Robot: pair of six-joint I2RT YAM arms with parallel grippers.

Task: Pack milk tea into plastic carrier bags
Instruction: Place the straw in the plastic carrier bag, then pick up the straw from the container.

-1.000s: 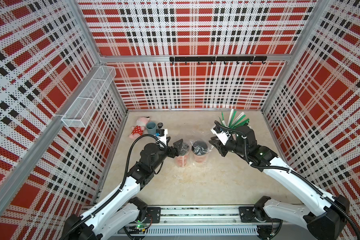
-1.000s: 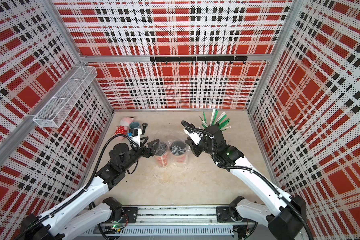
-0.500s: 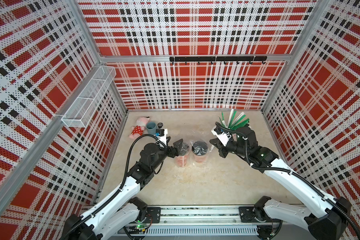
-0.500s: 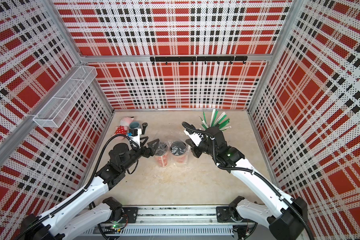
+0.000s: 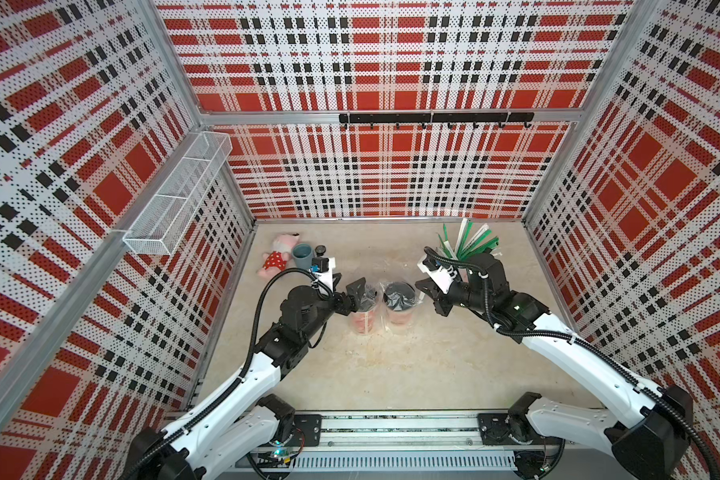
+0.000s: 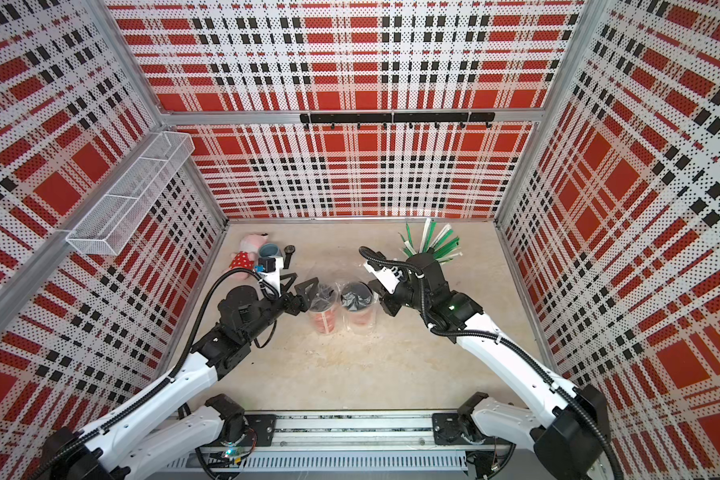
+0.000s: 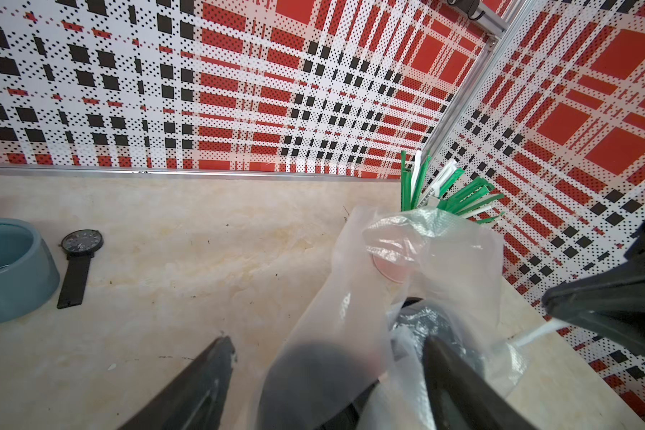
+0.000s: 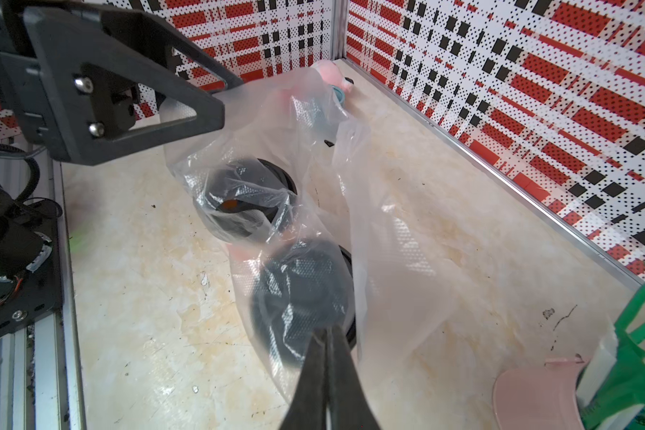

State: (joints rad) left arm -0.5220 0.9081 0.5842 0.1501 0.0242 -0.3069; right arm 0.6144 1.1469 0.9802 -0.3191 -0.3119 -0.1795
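At the far left of the worktop, near the back corner, a pink plush toy, a grey-blue mug and a black wristwatch lie bunched together.

Toward the middle, the left fingers stand wide apart. The raised handle film of the left bag passes between them, and neither finger is closed on it. Whether the film touches a finger cannot be told. That clear bag wraps the left cup, which stands upright at the centre of the worktop.

Just beside it to the right, the right cup also stands upright, inside the right bag. The bag's loose film drapes over the cup's black dome lid and spreads onto the worktop.

The right fingers are pressed tightly together, pinching a fold of the right bag's film at the near edge of that lid.

Behind the right arm, near the back right, a pink cup holds green and white wrapped straws fanned outward.
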